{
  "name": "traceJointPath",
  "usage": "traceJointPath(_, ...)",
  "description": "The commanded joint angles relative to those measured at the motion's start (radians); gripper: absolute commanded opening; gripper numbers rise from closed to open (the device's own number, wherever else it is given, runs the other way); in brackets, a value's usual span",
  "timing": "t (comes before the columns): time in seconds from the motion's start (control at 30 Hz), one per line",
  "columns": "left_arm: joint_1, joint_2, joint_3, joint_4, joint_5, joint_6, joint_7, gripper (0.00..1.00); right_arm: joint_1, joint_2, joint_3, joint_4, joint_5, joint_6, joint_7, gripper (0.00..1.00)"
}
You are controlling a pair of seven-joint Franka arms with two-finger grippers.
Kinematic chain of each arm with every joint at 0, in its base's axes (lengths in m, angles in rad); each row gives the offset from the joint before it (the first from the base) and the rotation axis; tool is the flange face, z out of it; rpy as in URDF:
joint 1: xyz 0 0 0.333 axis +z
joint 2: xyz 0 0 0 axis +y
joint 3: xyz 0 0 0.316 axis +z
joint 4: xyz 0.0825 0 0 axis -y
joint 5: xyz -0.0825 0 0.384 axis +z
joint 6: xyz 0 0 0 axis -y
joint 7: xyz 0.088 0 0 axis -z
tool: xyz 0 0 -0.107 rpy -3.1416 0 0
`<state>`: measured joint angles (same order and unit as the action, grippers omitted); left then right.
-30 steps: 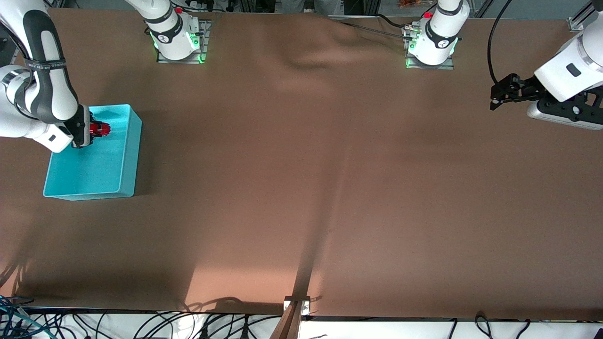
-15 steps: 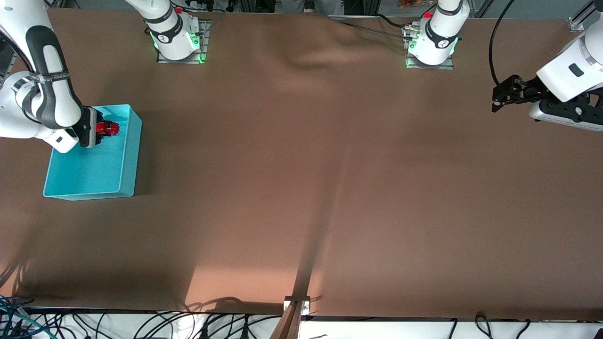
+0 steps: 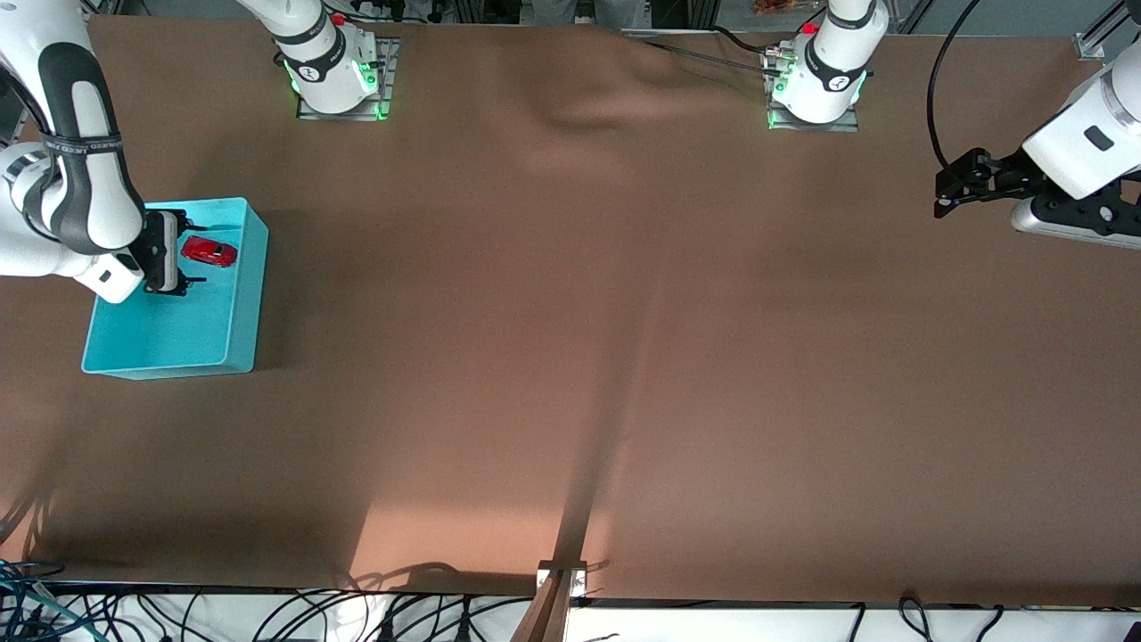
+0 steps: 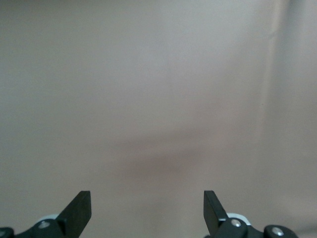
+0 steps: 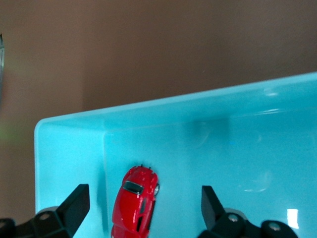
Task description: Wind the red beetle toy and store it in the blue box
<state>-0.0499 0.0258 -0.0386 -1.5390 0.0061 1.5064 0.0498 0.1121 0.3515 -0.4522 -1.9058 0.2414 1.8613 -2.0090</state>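
The red beetle toy (image 3: 210,252) lies on the floor of the blue box (image 3: 242,308), near the box's wall that is farther from the front camera. My right gripper (image 3: 185,251) is open over the box, right beside the toy and not touching it. In the right wrist view the toy (image 5: 134,203) lies between the spread fingers of the gripper (image 5: 144,196), below them, close to a corner of the box (image 5: 198,106). My left gripper (image 3: 943,194) is open and empty, held above bare table at the left arm's end (image 4: 147,203).
The brown cloth-covered table (image 3: 570,357) has a raised fold (image 3: 588,107) between the two arm bases. A small clamp (image 3: 562,578) sits at the table edge nearest the front camera. Cables hang along that edge.
My right gripper has opened and let go of the red toy, which now lies in the box. The gripper has drawn back a little. My left gripper has drifted slightly toward its end of the table.
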Motion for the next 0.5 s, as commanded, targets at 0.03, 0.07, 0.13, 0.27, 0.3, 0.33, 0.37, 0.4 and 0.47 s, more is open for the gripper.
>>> traceJointPath(0.03, -0.016, 0.014, 0.013, 0.03, 0.008, -0.005, -0.018, 1.0, 0.041, -0.029, 0.004, 0.163, 0.018, -0.163, 0.165, 1.0)
traceJointPath(0.07, -0.018, 0.014, 0.011, 0.03, 0.009, -0.005, -0.016, 1.0, 0.046, -0.032, 0.004, 0.186, 0.018, -0.184, 0.211, 1.0)
traceJointPath(0.13, -0.018, 0.014, 0.011, 0.027, 0.009, -0.008, -0.016, 1.0, 0.054, -0.038, 0.006, 0.232, 0.018, -0.227, 0.318, 1.0)
traceJointPath(0.27, -0.018, 0.013, 0.011, 0.027, 0.009, -0.011, -0.016, 1.0, 0.101, -0.069, 0.004, 0.277, 0.013, -0.29, 0.554, 1.0)
traceJointPath(0.3, -0.016, 0.014, 0.009, 0.028, 0.009, -0.011, -0.016, 1.0, 0.115, -0.083, 0.003, 0.28, 0.006, -0.295, 0.628, 1.0)
traceJointPath(0.33, -0.014, 0.014, 0.009, 0.028, 0.009, -0.011, -0.016, 1.0, 0.127, -0.1, 0.004, 0.28, -0.001, -0.295, 0.718, 1.0)
traceJointPath(0.37, -0.014, 0.014, 0.009, 0.028, 0.009, -0.011, -0.015, 1.0, 0.139, -0.112, 0.004, 0.281, -0.008, -0.295, 0.805, 1.0)
traceJointPath(0.4, -0.014, 0.014, 0.009, 0.028, 0.009, -0.011, -0.013, 1.0, 0.156, -0.124, 0.004, 0.283, -0.019, -0.295, 0.894, 1.0)
traceJointPath(0.47, -0.014, 0.014, 0.009, 0.028, 0.009, -0.011, -0.011, 1.0, 0.193, -0.15, 0.006, 0.287, -0.056, -0.298, 1.072, 1.0)
